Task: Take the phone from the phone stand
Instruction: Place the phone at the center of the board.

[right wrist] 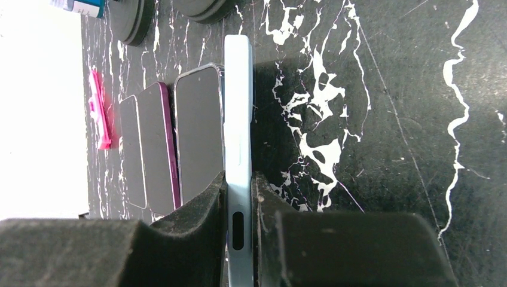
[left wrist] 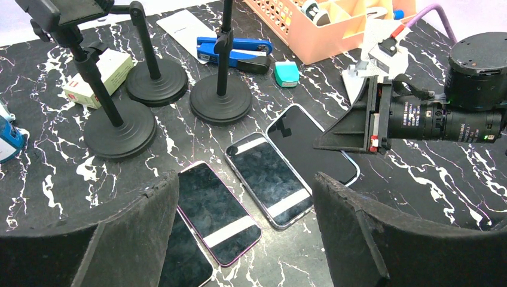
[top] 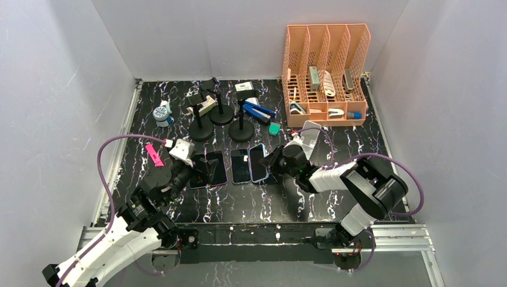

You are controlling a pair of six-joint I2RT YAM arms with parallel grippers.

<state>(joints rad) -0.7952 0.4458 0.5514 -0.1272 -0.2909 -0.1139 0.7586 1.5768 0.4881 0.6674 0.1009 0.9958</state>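
Observation:
Three black phone stands (top: 201, 128) (left wrist: 119, 128) stand at the back of the marbled table. Several phones lie in a row in front of them. My right gripper (top: 272, 162) (right wrist: 239, 197) is shut on the right long edge of the light-blue phone (top: 258, 162) (right wrist: 238, 107) at the right of the row, low at the tabletop. One finger (right wrist: 203, 209) presses each face. The left wrist view shows this phone (left wrist: 311, 146) tilted beside a silver-edged phone (left wrist: 269, 179). My left gripper (top: 194, 167) (left wrist: 242, 191) hangs open over the purple phone (left wrist: 218, 209), touching nothing.
An orange desk organiser (top: 326, 72) with small items stands at the back right. A blue stapler (top: 258, 112), a teal object (top: 274, 128) and a white box (left wrist: 101, 75) lie around the stands. A pink item (top: 154, 155) and a blue-white roll (top: 161, 113) sit at the left.

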